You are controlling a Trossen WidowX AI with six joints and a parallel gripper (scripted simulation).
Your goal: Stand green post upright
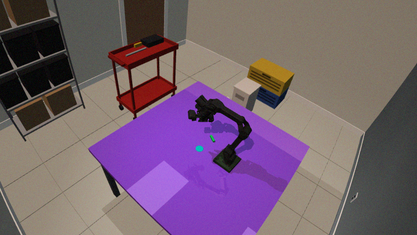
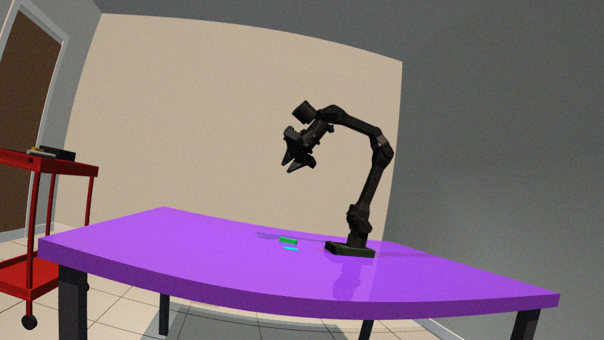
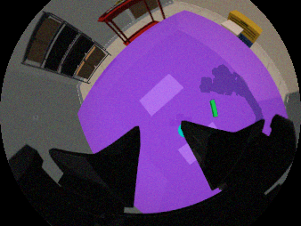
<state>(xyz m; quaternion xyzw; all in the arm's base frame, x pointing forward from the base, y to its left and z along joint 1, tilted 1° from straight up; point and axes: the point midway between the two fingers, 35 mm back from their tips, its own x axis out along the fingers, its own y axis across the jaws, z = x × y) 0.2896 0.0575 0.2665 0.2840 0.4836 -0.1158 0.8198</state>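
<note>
The green post [image 1: 212, 138] [image 2: 288, 241] [image 3: 214, 108] lies on its side on the purple table. The cyan circle [image 1: 199, 148] [image 2: 290, 248] lies flat on the table beside the post, on the side toward the camera in the exterior view. In the wrist view the right finger partly hides the circle [image 3: 180, 130]. My gripper [image 2: 285, 168] [image 3: 160, 127] is open and empty. It hangs high above the table, tilted downward. In the top view its fingers are hard to make out against the dark arm. Nothing touches the post.
The purple table [image 1: 131, 151] [image 2: 190, 261] [image 3: 116, 111] carries the arm's base [image 1: 227, 160] [image 2: 349, 249], close to the post and circle. A red cart [image 1: 146, 90] [image 2: 35, 211], a shelf rack [image 1: 67, 52], a white cabinet [image 1: 245, 90] and yellow and blue boxes stand on the floor beyond.
</note>
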